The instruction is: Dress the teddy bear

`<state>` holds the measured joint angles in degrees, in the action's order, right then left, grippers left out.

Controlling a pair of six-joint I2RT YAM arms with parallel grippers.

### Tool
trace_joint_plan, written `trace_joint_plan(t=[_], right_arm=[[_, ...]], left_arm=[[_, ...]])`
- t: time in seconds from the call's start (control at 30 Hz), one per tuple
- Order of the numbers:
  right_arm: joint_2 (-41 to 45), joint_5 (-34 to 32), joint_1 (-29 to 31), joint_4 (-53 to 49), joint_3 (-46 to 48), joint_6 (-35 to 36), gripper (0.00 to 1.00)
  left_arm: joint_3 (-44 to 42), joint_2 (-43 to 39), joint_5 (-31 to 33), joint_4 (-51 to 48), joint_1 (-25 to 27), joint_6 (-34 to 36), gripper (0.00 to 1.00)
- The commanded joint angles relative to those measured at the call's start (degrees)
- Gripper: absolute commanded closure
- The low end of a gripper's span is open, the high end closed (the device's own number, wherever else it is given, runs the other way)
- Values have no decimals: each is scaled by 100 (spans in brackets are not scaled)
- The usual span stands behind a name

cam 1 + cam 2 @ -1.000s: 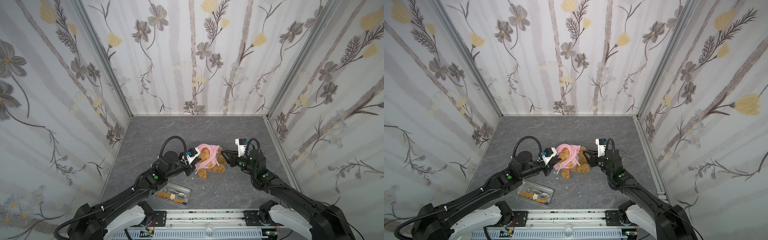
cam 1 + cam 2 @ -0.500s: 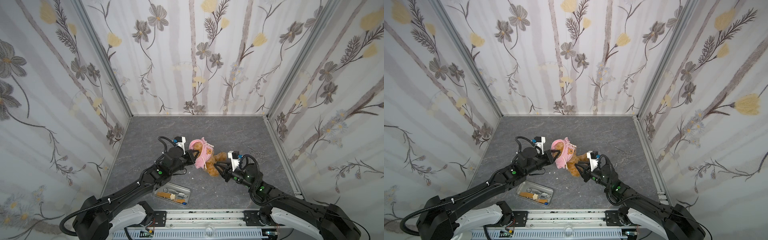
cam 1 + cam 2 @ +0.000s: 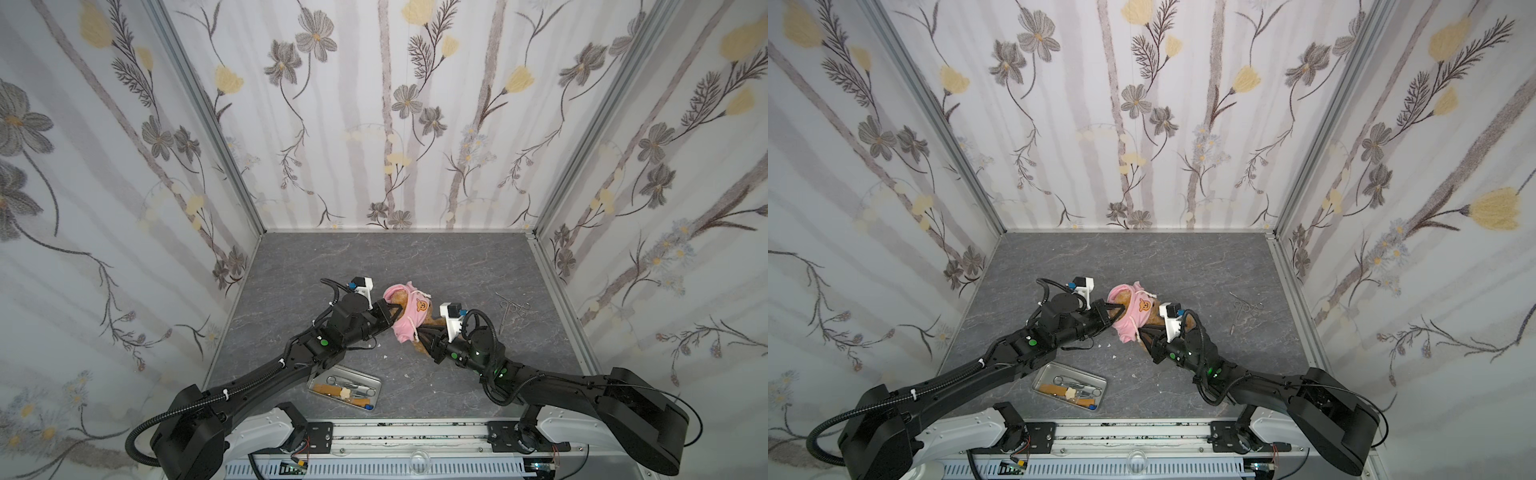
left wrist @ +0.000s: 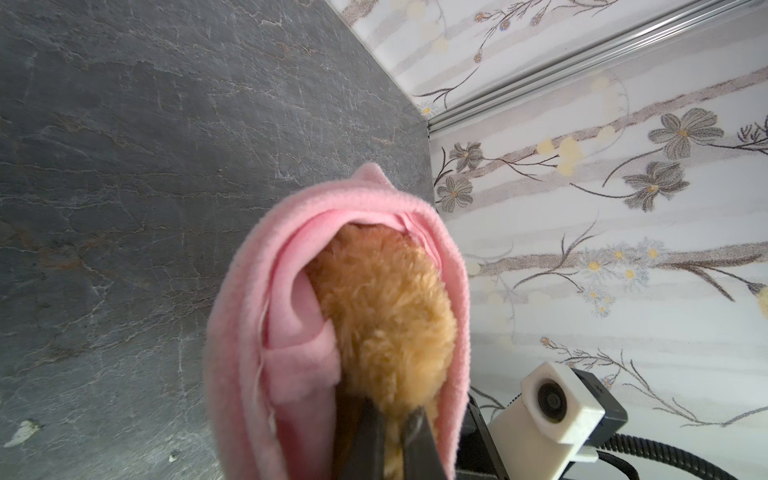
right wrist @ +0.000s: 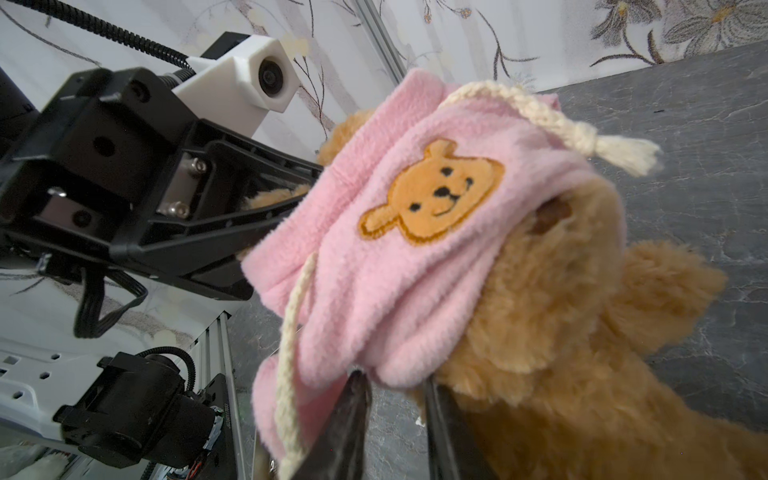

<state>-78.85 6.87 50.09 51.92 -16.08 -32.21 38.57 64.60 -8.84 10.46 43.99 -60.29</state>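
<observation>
Holding forceps [image 3: 347,381], the metal tray [image 3: 358,372] lies apart from the teddy bear [image 3: 400,298].

No legible text, no numbers (just a bear-face patch [image 5: 432,191], pink shirt [image 5: 374,299])

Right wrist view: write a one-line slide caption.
Pink fleece hooded shirt bunched over shaggy golden-brown teddy bear; right gripper is part open at the hem.

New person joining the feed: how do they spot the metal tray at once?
Find the edge of the grey tabletop nearest the robot. There, beside the left arm, lies the metal tray. It is the only shiny rectangular dish, holding small tools; the other metal instruments lie loose right of the teddy bear.
</observation>
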Motion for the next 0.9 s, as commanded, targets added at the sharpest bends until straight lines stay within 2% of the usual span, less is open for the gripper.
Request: trace_joint_plan(t=[0.0, 0.2, 0.23, 0.33, 0.37, 0.47, 0.6, 0.77, 0.87], right_arm=[[-176, -89, 3, 451, -159, -133, 71], [-327, -450, 1, 447, -234, -357, 72], [-353, -450, 1, 534, -226, -409, 76], [-341, -455, 2, 775, -163, -566, 96], [-259, -557, 1, 773, -83, -677, 100], [205, -864, -48, 684, 295, -1155, 100], [945, -1109, -171, -397, 558, -1805, 100], [1645, -883, -637, -1160, 871, -2343, 100], [1943, -729, -870, -1670, 852, -2372, 100]], left_arm=[[71, 9, -159, 218, 6, -70, 100], [104, 51, -262, 251, 0, -59, 100], [108, 68, -274, 255, 6, -53, 100], [99, 97, -259, 255, 5, 157, 100], [98, 97, -230, 232, 5, 339, 100], [68, 46, -94, 114, -12, 1194, 100], [-64, -54, 64, 44, -83, 2489, 100], [-154, -136, 146, -6, -204, 3534, 100], [-159, -108, 182, -43, -224, 3904, 100]])
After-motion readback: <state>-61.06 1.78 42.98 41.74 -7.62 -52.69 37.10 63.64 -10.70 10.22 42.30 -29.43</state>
